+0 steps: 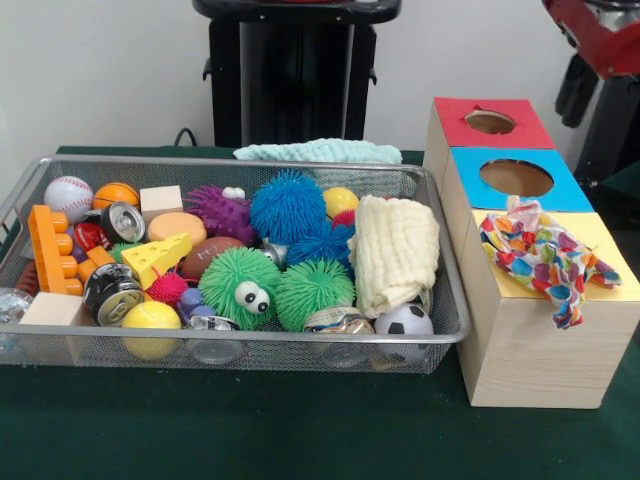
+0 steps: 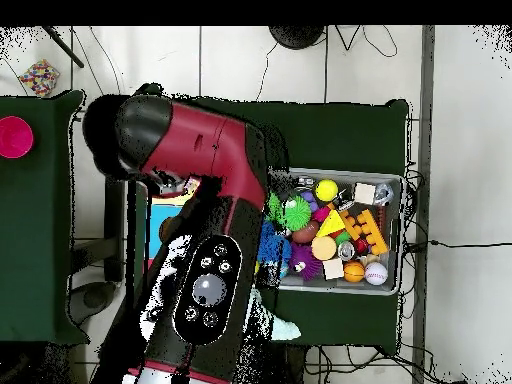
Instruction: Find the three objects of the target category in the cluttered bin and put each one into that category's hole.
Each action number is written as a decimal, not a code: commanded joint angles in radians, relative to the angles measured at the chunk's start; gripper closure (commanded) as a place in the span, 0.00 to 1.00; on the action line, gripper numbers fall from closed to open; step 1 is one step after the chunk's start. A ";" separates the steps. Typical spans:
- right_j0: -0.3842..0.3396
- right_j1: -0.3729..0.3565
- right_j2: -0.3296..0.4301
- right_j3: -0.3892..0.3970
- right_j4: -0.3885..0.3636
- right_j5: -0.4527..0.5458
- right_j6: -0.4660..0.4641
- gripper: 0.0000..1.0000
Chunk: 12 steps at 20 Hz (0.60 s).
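A wire mesh bin (image 1: 440,215) holds several toys, balls, cans and blocks. A folded cream towel (image 1: 397,252) lies at its right end. Behind the bin's far rim lies a light teal cloth (image 1: 320,150), on the table. To the right is a wooden box (image 1: 530,345) with a red top (image 1: 455,112), a blue top (image 1: 470,160) and a yellow top (image 1: 600,232). A multicoloured dotted cloth (image 1: 535,255) hangs out over the yellow section and hides its hole. Only part of the red arm (image 1: 600,30) shows at the top right. In the overhead view the arm (image 2: 210,150) covers the box, and the gripper is hidden.
The bin (image 2: 392,182) holds fuzzy green and blue balls (image 1: 290,205), a yellow cheese wedge (image 1: 160,258), an orange brick (image 1: 45,245), a baseball (image 1: 68,195) and a soccer ball (image 1: 405,320). The holes in the red and blue tops are uncovered. A pink disc (image 2: 14,135) lies on the side table.
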 commanded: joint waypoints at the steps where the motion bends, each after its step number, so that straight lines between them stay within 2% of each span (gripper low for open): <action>1: -0.126 0.139 -0.142 -0.457 -0.086 0.224 0.211 1.00; 3: -0.141 0.175 -0.167 -0.520 -0.086 0.227 0.207 1.00; 5: -0.146 0.197 -0.176 -0.538 -0.085 0.181 0.201 1.00; 6: -0.147 0.202 -0.186 -0.548 -0.082 0.196 0.205 1.00; 12: -0.121 0.227 -0.177 -0.529 -0.019 0.094 0.296 1.00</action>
